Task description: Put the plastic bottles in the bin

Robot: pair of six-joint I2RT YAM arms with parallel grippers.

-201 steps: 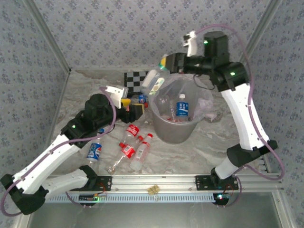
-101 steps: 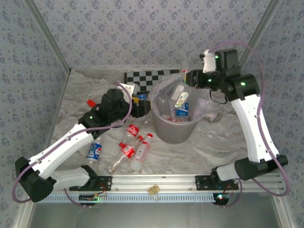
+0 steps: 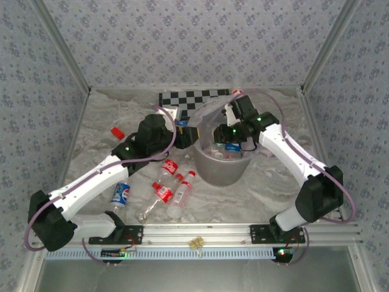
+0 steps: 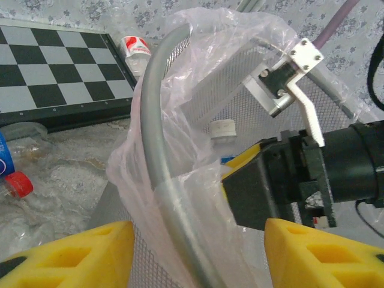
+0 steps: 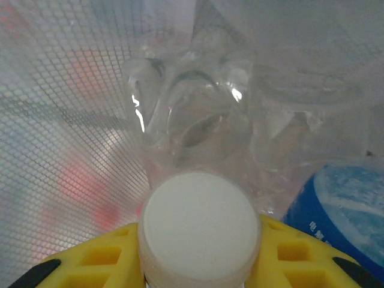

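Nearest the arm bases, loose plastic bottles (image 3: 163, 191) lie on the bench (image 3: 273, 176) at about 8 o'clock of the bin (image 3: 222, 170). They look like thin, light, smooth shells, likely to dent and roll, so they are best pinched across the stiffer neck or cap end. At the bin's 9 o'clock rim the left gripper (image 4: 198, 253) hangs with jaws apart and empty, while the right gripper (image 5: 199, 258), inside the bin, has its jaws clamped on the cap end of a white-capped bottle (image 5: 199, 225).
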